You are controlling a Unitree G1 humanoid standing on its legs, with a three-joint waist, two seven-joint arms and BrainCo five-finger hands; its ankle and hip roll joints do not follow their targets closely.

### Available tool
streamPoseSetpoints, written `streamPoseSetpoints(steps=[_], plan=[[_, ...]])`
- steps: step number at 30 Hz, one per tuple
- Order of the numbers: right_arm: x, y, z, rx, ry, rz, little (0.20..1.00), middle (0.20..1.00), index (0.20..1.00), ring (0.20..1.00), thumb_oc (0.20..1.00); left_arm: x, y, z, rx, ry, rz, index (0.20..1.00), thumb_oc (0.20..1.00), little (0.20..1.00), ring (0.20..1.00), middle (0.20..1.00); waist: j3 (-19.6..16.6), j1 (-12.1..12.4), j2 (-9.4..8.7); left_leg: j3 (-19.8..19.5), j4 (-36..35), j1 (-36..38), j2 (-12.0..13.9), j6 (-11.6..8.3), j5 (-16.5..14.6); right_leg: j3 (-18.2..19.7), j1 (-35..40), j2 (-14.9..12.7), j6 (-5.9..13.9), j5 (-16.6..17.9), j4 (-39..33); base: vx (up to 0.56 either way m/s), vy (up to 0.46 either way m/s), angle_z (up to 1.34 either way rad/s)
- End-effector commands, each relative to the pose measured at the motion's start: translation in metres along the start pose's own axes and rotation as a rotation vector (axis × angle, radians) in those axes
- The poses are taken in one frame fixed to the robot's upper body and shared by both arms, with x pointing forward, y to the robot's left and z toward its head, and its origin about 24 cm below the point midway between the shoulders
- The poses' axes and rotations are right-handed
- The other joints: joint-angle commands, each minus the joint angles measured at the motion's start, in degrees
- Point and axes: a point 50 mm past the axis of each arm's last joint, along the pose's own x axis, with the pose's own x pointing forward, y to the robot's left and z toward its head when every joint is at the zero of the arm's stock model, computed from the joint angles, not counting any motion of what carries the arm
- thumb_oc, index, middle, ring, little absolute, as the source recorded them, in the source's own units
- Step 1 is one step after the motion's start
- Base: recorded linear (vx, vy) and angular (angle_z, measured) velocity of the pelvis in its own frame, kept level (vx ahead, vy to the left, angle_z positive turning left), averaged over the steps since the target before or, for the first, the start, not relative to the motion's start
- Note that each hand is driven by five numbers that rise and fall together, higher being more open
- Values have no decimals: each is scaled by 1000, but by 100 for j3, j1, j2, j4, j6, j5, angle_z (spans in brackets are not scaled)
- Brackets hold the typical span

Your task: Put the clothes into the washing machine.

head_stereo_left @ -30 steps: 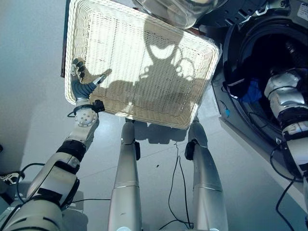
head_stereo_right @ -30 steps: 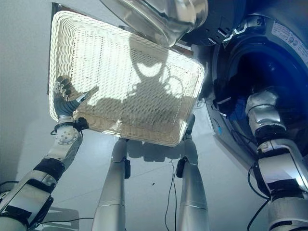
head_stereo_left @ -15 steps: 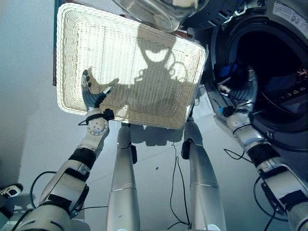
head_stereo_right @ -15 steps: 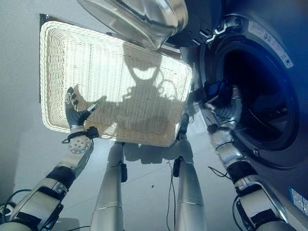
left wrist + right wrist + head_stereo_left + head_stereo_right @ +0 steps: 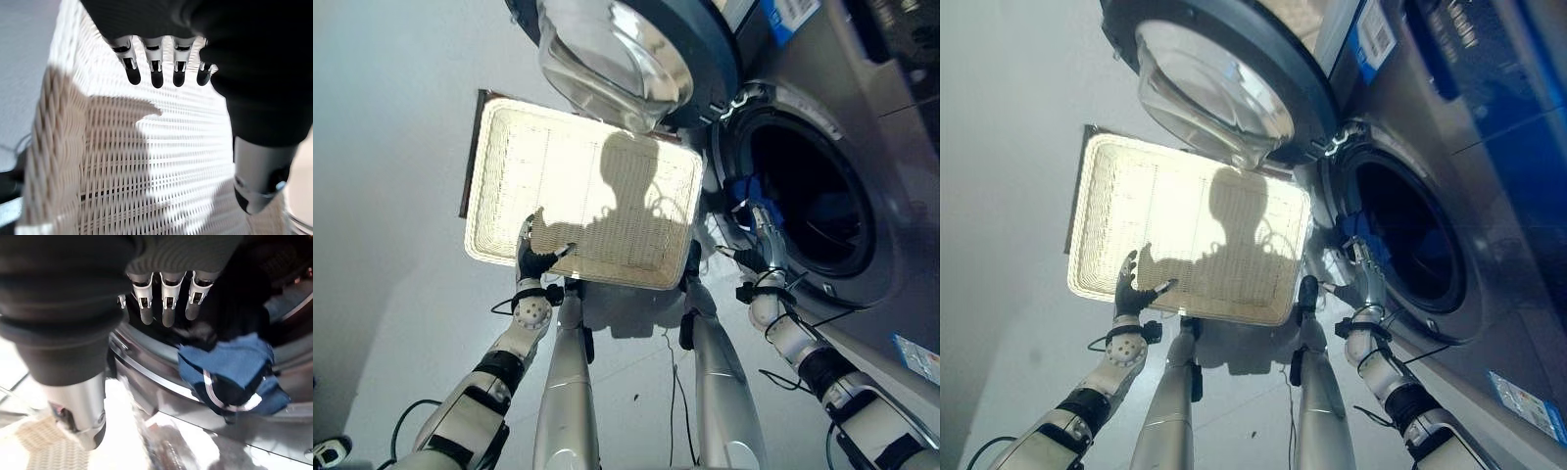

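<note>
The white wicker basket (image 5: 587, 191) lies on the floor left of the washing machine, showing bare weave. My left hand (image 5: 535, 258) hovers open over its near edge, fingers (image 5: 155, 71) straight above the weave. The washer's round drum opening (image 5: 813, 206) faces me at the right. A dark blue cloth with a white stripe (image 5: 230, 369) lies in the drum's mouth, draped on the lower seal (image 5: 741, 191). My right hand (image 5: 764, 250) is open just outside the opening, fingers (image 5: 166, 306) pointing at the cloth without touching it.
The washer's glass door (image 5: 607, 59) hangs swung open above the basket's far edge. The grey machine front (image 5: 891, 147) fills the right side. Pale floor (image 5: 391, 196) lies left of the basket.
The camera has risen and pulled back. My right hand has drawn out of the drum to just outside its mouth. The left hand stays at the basket's near edge.
</note>
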Motion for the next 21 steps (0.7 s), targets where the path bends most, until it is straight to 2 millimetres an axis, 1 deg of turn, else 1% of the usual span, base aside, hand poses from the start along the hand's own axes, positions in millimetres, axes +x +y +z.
streamPoseSetpoints(steps=[1, 2, 3, 5, 9, 11, 13, 14, 15, 16, 17, 18, 19, 21], plan=[[-19, -4, -17, 11, 6, 34, 1000, 1000, 1000, 1000, 1000, -19, 8, -28, 33, 66, -59, 1000, 1000, 1000, 1000, 1000, -88, 225, 19, 292, 71, 470, -163, 512, -143, -182, 756, -120, 197, -180, 63, 60, -7, -1], [-30, -1, -27, 9, 39, 58, 1000, 1000, 1000, 1000, 1000, -30, 12, -41, 43, 100, -80, 1000, 1000, 1000, 1000, 1000, -88, 270, 53, 322, -35, 825, -146, 497, -175, -196, 1098, -132, 204, -225, -12, 65, -2, 0], [-37, -1, -36, 14, 73, 78, 1000, 1000, 1000, 1000, 1000, -36, 15, -49, 41, 126, -97, 1000, 1000, 1000, 1000, 1000, -88, 291, 85, 332, -96, 1057, -150, 486, -173, -215, 1345, -158, 208, -233, -76, 34, 5, -1], [-46, 1, -46, 23, 127, 111, 1000, 1000, 1000, 1000, 1000, -44, 18, -59, 22, 174, -127, 1000, 1000, 1000, 1000, 1000, -108, 317, 142, 352, -206, 1442, -139, 467, -171, -262, 1756, -189, 210, -257, -173, 28, 6, 0], [-86, 12, -79, 66, 345, 264, 1000, 1000, 1000, 1000, 1000, -77, 27, -91, 12, 319, -215, 1000, 1000, 1000, 1000, 1000, -745, 338, 177, 387, -522, 2061, -83, 389, -134, -367, 2483, -197, 200, -288, -535, 132, 2, 5], [-110, 17, -100, 141, 533, 338, 1000, 1000, 1000, 1000, 1000, -94, 30, -106, 4, 409, -246, 1000, 1000, 1000, 1000, 1000, -1075, 358, 165, 424, -642, 2311, -42, 361, -93, -404, 2773, -197, 201, -289, -668, 168, 5, 9], [-138, 21, -119, 153, 685, 425, 1000, 1000, 1000, 1000, 1000, -114, 33, -121, 14, 493, -272, 1000, 1000, 1000, 1000, 1000, -1382, 373, 152, 441, -737, 2509, -7, 341, -67, -427, 2989, -196, 210, -282, -766, 202, 16, 9], [-152, 23, -127, 159, 749, 463, 1000, 1000, 1000, 1000, 1000, -121, 33, -126, 23, 530, -288, 1000, 1000, 1000, 1000, 1000, -1508, 388, 161, 460, -804, 2610, 5, 340, -53, -443, 3092, -198, 212, -281, -814, 163, 23, 1], [-157, 23, -129, 165, 779, 476, 1000, 1000, 1000, 1000, 1000, -125, 34, -129, 29, 545, -294, 1000, 1000, 1000, 1000, 1000, -1559, 394, 165, 468, -833, 2650, 9, 340, -46, -450, 3131, -199, 213, -280, -834, 200, 44, 2], [-182, 24, -141, 169, 926, 524, 1000, 1000, 1000, 1000, 1000, -138, 34, -138, 60, 607, -326, 1000, 1000, 1000, 1000, 1000, -1814, 429, 177, 471, -906, 2785, 25, 331, -44, -482, 3308, -197, 215, -295, -912, 225, 51, 4], [-197, 23, -147, 195, 1017, 542, 1000, 1000, 1000, 1000, 1000, -147, 35, -143, 67, 656, -341, 1000, 1000, 1000, 1000, 1000, -1981, 456, 191, 483, -942, 2875, 34, 331, -52, -524, 3412, -194, 209, -312, -937, 257, 55, 8], [-204, 22, -150, 204, 1061, 547, 1000, 1000, 1000, 1000, 1000, -152, 36, -146, 72, 680, -347, 1000, 1000, 1000, 1000, 1000, -2072, 470, 196, 483, -950, 2919, 37, 331, -62, -538, 3464, -198, 208, -327, -949, 221, 50, 13], [-216, 21, -154, 208, 1140, 556, 1000, 1000, 1000, 1000, 1000, -159, 38, -151, 73, 724, -355, 1000, 1000, 1000, 1000, 1000, -2203, 487, 201, 484, -952, 2994, 37, 332, -88, -552, 3547, -200, 201, -357, -960, 148, 36, 10], [-220, 20, -155, 211, 1163, 556, 1000, 1000, 1000, 1000, 1000, -162, 38, -152, 73, 735, -358, 1000, 1000, 1000, 1000, 1000, -2230, 493, 203, 484, -951, 3019, 35, 332, -99, -555, 3574, -200, 199, -367, -962, 74, 18, 1]])
